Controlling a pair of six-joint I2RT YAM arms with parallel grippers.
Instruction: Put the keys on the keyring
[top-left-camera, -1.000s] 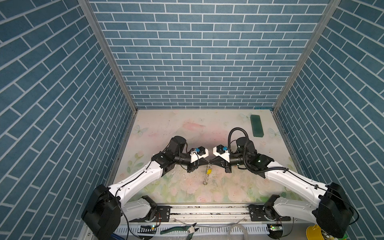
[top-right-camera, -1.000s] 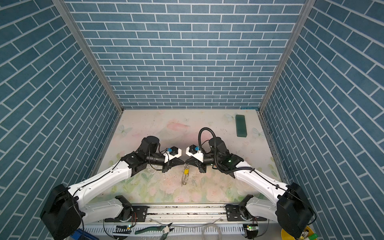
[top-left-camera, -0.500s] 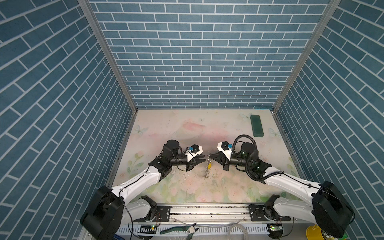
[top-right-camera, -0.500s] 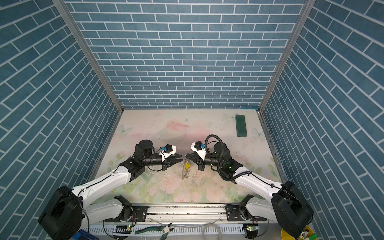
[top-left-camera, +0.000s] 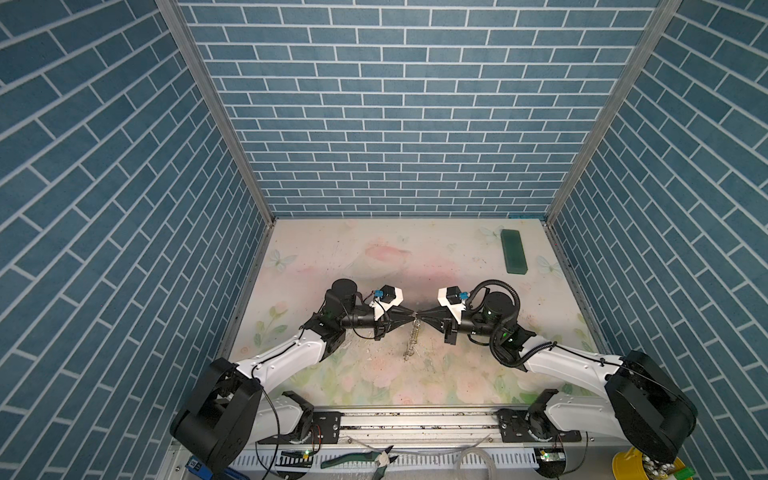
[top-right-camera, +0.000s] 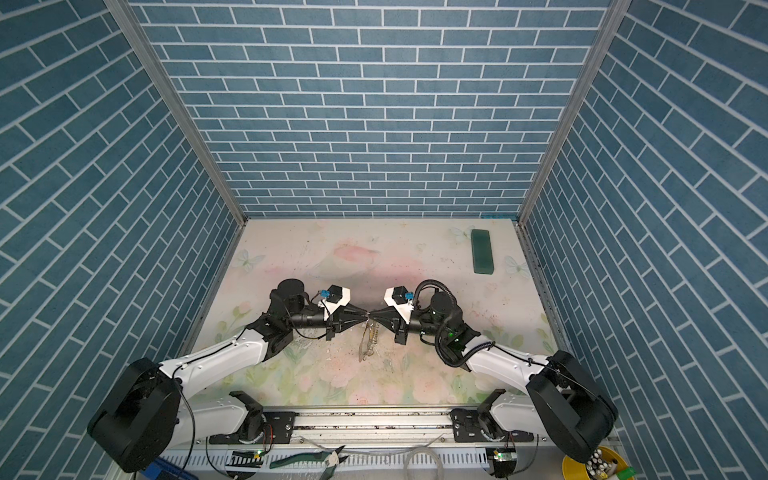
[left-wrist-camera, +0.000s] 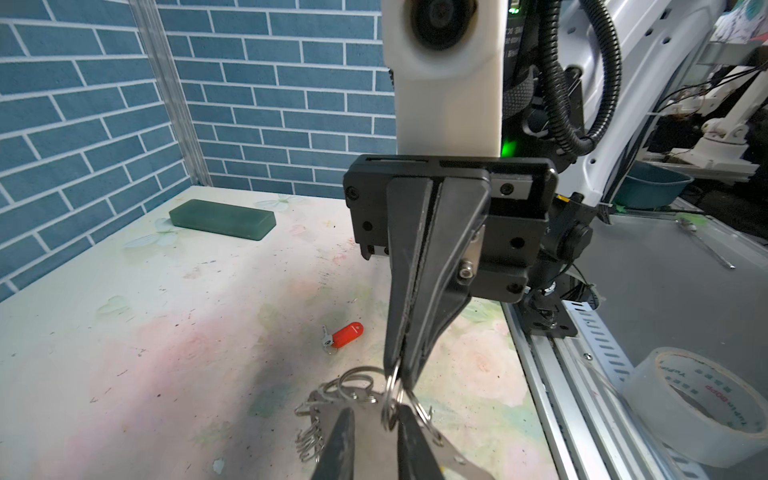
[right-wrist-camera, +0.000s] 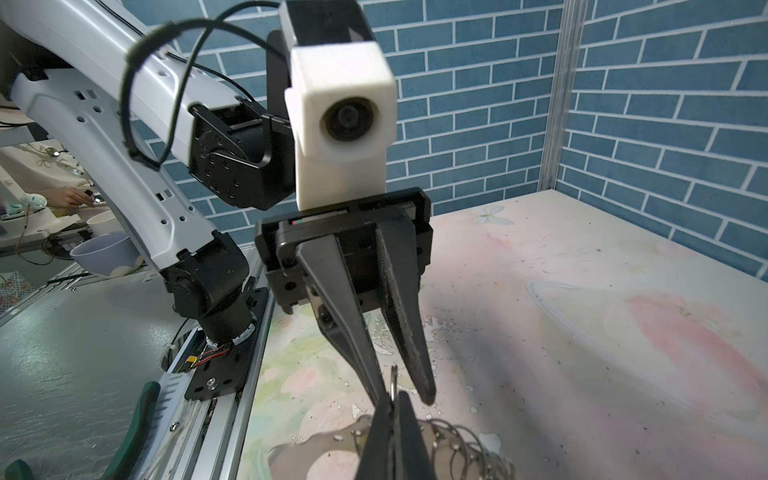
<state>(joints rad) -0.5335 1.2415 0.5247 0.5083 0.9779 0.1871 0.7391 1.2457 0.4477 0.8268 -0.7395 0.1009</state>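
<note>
In both top views my two grippers meet tip to tip above the middle of the table, left gripper (top-left-camera: 409, 319) against right gripper (top-left-camera: 422, 319). The keyring (top-left-camera: 411, 345), a grey flat hoop fringed with silver wire rings, hangs below them. My right gripper (right-wrist-camera: 392, 399) is shut on one silver ring at the hoop's rim. My left gripper (left-wrist-camera: 376, 411) stands narrowly open, its fingers (right-wrist-camera: 345, 324) on either side of that same ring. In the left wrist view a red key (left-wrist-camera: 347, 336) lies on the table beyond the keyring (left-wrist-camera: 374, 440).
A dark green block (top-left-camera: 513, 252) lies at the back right of the table. Green-handled pliers (top-left-camera: 361, 459) rest on the front rail. A tape roll (left-wrist-camera: 702, 407) sits off the table's front edge. Blue brick walls close in three sides.
Half a second ago the grippers stood apart, the keyring hanging from the right one. They have closed back in tip to tip, and the left jaws now stand slightly apart around the ring.
</note>
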